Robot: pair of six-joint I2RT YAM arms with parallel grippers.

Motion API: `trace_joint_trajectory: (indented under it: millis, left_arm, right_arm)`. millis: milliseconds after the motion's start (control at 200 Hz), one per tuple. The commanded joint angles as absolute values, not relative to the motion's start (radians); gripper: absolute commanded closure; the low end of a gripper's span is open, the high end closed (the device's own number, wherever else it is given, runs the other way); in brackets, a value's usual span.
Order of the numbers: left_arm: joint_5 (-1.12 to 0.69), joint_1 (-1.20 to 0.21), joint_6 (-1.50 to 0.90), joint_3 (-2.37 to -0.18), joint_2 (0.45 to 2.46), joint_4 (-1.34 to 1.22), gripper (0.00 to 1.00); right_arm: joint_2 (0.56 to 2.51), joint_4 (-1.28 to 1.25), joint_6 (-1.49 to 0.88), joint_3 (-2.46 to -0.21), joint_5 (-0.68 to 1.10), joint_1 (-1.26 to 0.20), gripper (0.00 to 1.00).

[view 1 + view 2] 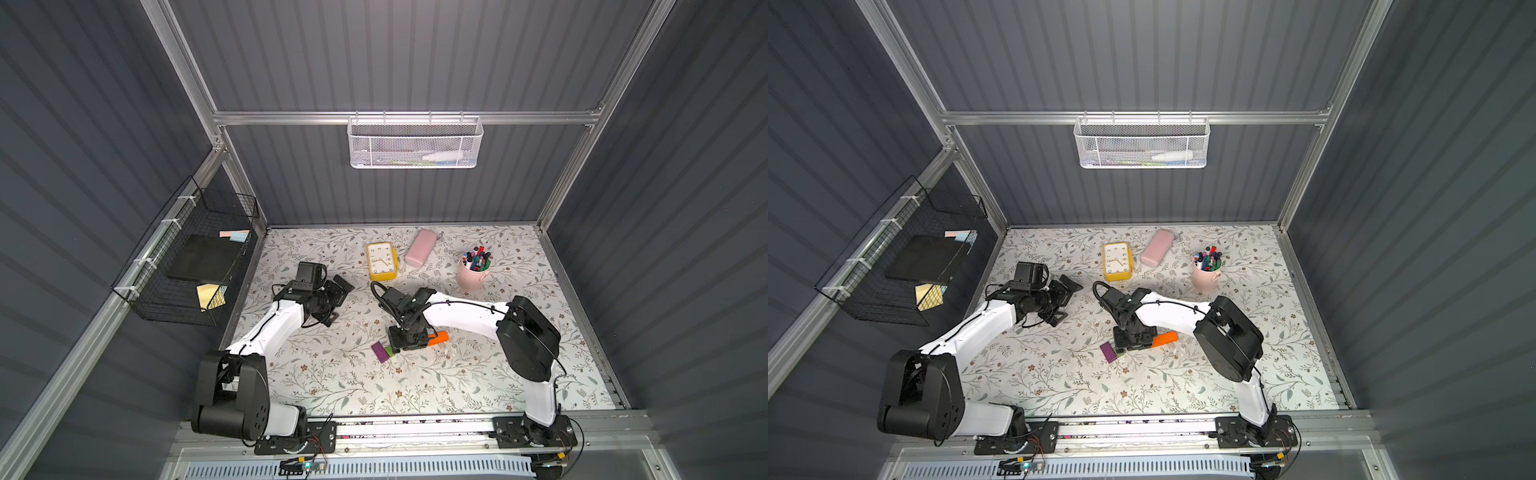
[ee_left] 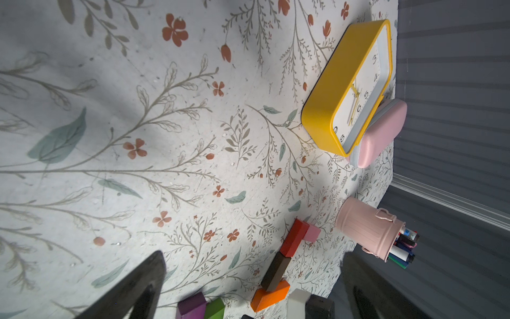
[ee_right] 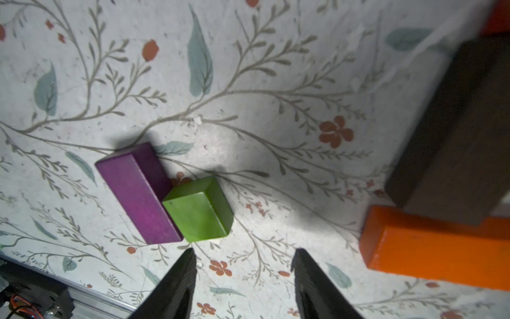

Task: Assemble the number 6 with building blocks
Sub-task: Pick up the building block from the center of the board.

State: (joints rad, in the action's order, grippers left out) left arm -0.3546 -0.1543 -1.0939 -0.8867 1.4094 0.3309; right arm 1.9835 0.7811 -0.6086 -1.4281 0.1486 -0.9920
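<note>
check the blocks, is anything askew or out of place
Yes: the purple block and green block lie skewed, side by side, apart from the red block, pink block, brown block and orange block, which join up as part of the digit. Its middle and right side are not yet filled.

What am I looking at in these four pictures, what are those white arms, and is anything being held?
Those are a robot's left arm and right arm at a flowery table. Two pictures look down from overhead; two come from cameras on the arms' wrists. On it lie a red block, pink block, dark brown block and orange block set together, with a purple block and green block touching, nearby. Farther back: a yellow clock, a pink case, a cup of markers. The left gripper and right gripper are open, empty.
</note>
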Motion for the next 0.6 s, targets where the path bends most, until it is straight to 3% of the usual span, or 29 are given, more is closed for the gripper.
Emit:
trace_joint_trajectory:
  millis: [0,590]
  left_arm:
    - [-0.365,-0.15,-1.107,-0.874,1.378,0.321,0.01]
    - [-0.367,-0.141,-1.1,-0.877,1.38,0.325,0.01]
  right_arm:
    - [1.984,0.787,-0.593,-1.431,0.166,-1.009,0.37]
    - [2.07,0.853,-0.614,-1.489,0.06,-1.023,0.38]
